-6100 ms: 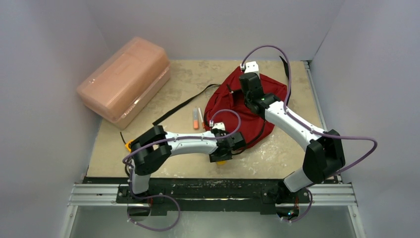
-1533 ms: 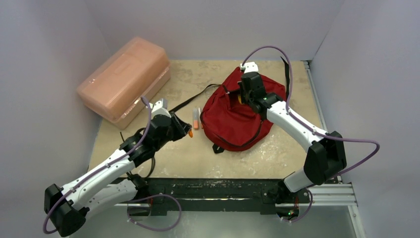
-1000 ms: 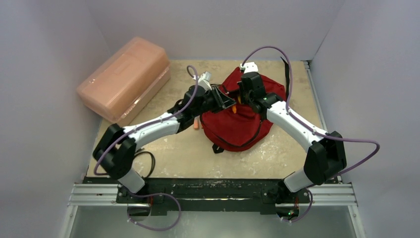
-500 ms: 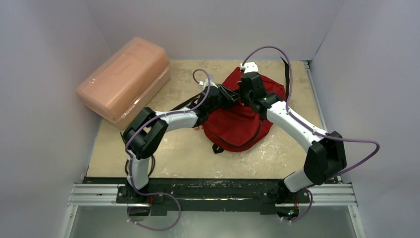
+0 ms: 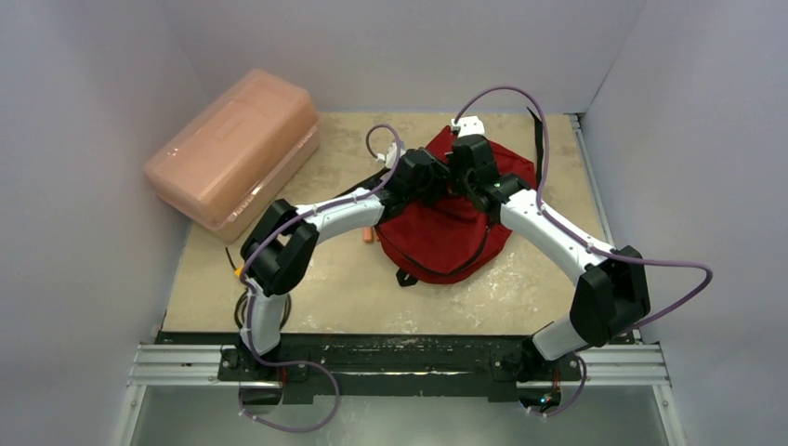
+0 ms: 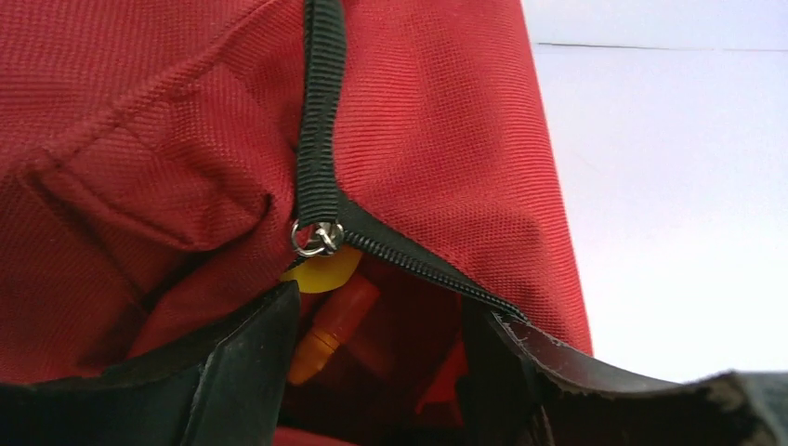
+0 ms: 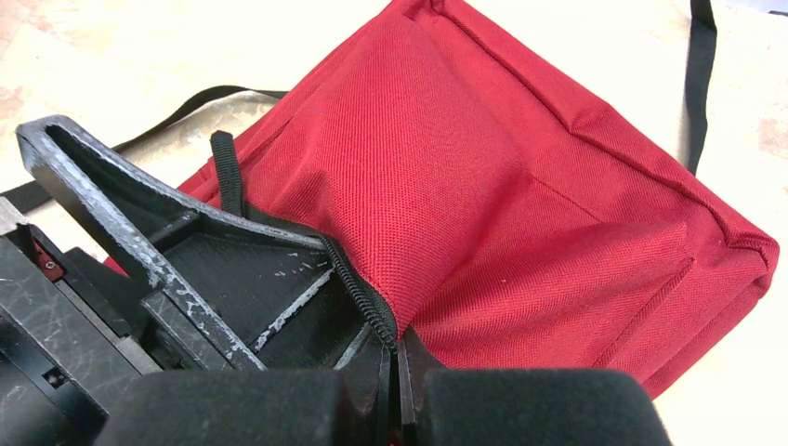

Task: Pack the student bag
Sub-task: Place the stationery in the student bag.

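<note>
Left pincer (image 6: 386, 321), jaws apart, at student bag (image 6: 139, 111) mouth; orange marker (image 6: 339, 316) lies just ahead inside, pointing inward. Right pincer (image 7: 395, 372) clamped on zipper edge (image 7: 358, 288).

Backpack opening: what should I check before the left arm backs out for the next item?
1. Right pincer shut on the zipper edge of the backpack: ok.
2. Opening held wide: ok.
3. Left pincer jaws apart: ok.
4. Orange marker inside the backpack: ok.
5. Marker clear of the left fingers: cannot tell.
6. Everything packed: not ok, a second marker lies beside the backpack.
</note>
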Robot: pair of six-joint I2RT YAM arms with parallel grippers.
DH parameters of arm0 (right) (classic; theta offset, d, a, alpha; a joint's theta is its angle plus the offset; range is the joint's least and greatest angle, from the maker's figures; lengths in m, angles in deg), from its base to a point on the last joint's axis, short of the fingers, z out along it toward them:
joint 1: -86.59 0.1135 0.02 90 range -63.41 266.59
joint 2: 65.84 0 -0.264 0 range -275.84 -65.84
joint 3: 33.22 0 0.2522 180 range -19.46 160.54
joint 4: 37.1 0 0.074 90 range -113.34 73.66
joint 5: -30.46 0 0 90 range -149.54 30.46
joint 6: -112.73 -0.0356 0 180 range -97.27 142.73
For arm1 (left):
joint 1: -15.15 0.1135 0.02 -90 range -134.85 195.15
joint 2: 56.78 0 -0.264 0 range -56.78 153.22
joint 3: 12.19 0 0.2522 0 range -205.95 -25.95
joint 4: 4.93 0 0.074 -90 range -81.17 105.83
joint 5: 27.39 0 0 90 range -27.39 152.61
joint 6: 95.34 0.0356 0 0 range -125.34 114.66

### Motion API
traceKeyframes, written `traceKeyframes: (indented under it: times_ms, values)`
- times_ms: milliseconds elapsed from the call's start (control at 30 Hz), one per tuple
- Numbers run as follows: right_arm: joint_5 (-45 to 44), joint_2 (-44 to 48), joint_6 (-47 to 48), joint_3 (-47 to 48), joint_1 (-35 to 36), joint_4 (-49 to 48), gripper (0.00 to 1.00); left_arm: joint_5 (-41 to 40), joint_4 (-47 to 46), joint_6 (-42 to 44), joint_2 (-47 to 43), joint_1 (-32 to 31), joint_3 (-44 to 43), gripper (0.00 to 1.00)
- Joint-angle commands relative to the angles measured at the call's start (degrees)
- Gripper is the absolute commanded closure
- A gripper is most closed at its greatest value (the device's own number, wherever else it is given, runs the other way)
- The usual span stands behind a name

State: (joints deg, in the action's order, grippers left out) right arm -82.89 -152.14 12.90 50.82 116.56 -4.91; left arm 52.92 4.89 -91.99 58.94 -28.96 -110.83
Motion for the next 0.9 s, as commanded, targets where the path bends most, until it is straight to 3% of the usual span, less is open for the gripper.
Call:
traceKeyframes:
  times_ms: [0, 133, 267, 367, 400, 467, 667, 867]
  values:
    - [0.53, 3.03, -0.37, 1.93, 0.7, -3.61, 1.0, -1.73, 2.01, 1.75, -3.95, -0.19, -0.2, 0.36]
    - [0.46, 3.03, -0.37, 1.79, 0.75, -3.8, 1.0, -0.22, 0.25, 9.91, -9.18, -0.81, 4.18, 0.37]
    - [-0.45, 2.89, 0.12, 1.81, 0.7, -3.41, 1.0, 5.93, -6.39, 19.68, -16.45, -0.9, 15.08, 0.38]
    - [-10.33, 2.72, 1.11, 1.26, 0.77, -2.86, 1.0, 8.04, -6.96, 26.92, -24.21, -0.74, 24.23, 0.38]
    - [-16.12, 2.84, 0.8, 0.73, 0.61, -3.08, 1.0, 8.26, -6.34, 28.75, -27.26, -0.47, 26.87, 0.38]
    - [-19.26, 3.66, -0.18, -0.19, -0.28, -3.6, 1.0, 7.9, -3.07, 32.53, -33.66, 0.13, 30.52, 0.35]
    - [-16.97, 6.49, -2.48, -0.59, -3.44, -2.67, 1.0, 0.51, 16.58, 41.28, -40.97, 2.21, 31.47, 0.31]
    - [-10.83, 8.16, -4.0, -3.94, -3.43, -3.1, 1.0, -0.29, 17.07, 42.08, -39.16, 8.08, 34.73, 0.3]
